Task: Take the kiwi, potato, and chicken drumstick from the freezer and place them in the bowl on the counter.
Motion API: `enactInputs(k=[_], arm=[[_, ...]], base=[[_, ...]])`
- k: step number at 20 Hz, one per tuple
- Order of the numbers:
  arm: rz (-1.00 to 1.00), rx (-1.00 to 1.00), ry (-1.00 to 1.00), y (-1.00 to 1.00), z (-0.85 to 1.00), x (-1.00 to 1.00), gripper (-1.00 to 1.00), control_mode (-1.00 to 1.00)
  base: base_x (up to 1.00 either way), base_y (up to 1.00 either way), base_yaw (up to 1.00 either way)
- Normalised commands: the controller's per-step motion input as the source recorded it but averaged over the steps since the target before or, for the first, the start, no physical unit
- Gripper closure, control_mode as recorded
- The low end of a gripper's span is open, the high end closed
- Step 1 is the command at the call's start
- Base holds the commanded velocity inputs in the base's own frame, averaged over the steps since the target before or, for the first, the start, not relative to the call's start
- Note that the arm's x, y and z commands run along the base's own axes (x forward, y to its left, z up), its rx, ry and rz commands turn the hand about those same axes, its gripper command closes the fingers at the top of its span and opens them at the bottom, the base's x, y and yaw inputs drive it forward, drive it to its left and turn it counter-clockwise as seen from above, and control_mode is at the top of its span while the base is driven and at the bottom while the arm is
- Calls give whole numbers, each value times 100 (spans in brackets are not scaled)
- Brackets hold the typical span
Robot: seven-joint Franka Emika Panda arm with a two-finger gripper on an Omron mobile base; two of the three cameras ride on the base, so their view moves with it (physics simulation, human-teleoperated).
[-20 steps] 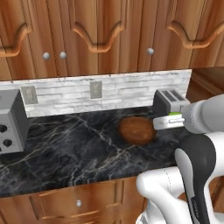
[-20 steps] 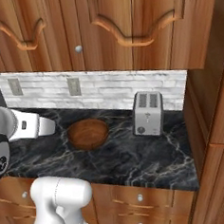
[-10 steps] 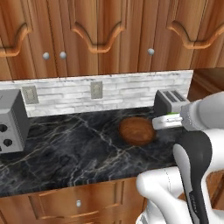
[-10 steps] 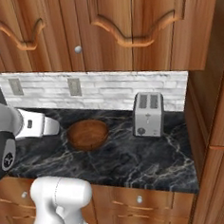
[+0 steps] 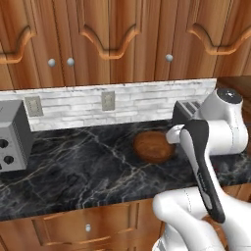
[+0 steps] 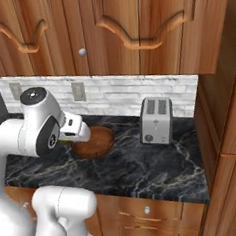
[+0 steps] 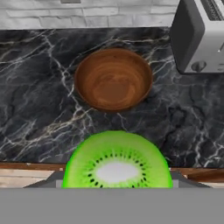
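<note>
The kiwi (image 7: 117, 162), bright green cut face toward the camera, sits low in the hand view, and my gripper (image 7: 116, 180) is shut on it. The empty reddish-brown wooden bowl (image 7: 113, 78) lies just ahead on the black marble counter (image 7: 35, 109). In the left base view the bowl (image 5: 153, 146) sits just left of my white hand (image 5: 173, 133). From the right base camera my hand (image 6: 75, 129) hangs at the left rim of the bowl (image 6: 96, 142). The freezer, potato and chicken drumstick are out of view.
A silver toaster (image 6: 156, 120) stands against the tiled wall right of the bowl, also at the hand view's upper right (image 7: 201, 35). A grey appliance (image 5: 12, 142) stands at the counter's left end. Wooden cabinets hang above, drawers sit below.
The arm has swung and carried the kiwi in toward the bowl. The bowl and toaster have stayed put.
</note>
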Motion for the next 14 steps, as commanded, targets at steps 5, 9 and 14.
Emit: enactInputs(k=[5,9,14], arm=[[1,0,12,-15,-77,56,100,-100],[0,0,2,0,-57,58,100,-100],[0,0,4,7,-37,73,100,-100]], base=[[0,0,0],[0,0,0],[0,0,0]])
